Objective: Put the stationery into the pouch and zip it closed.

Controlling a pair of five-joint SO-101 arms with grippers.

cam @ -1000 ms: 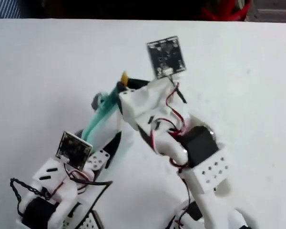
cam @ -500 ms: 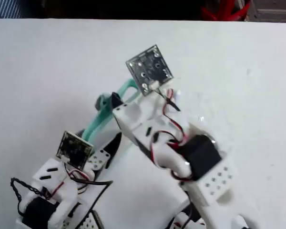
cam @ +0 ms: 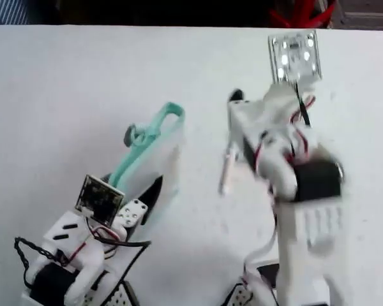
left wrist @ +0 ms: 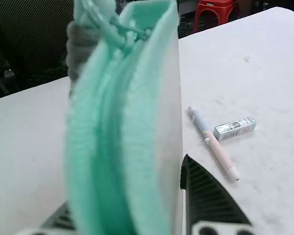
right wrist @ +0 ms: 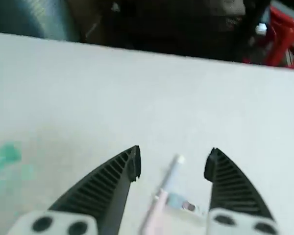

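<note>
Left claw (left wrist: 132, 196) clamps the mint pouch (left wrist: 122, 122), which hides one jaw; right claw (right wrist: 174, 152) spread open over the cut-off pen (right wrist: 166, 188).

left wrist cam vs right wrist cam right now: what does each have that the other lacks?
Left wrist: the pouch up close, teal zipper toward the camera, clamped in the left gripper.
Right wrist: the right gripper, open, with the pen seen between its fingers.
Both: the pen, the small box beside it, the white table. A teal smear in the right wrist view may be the pouch; too blurred to tell.
</note>
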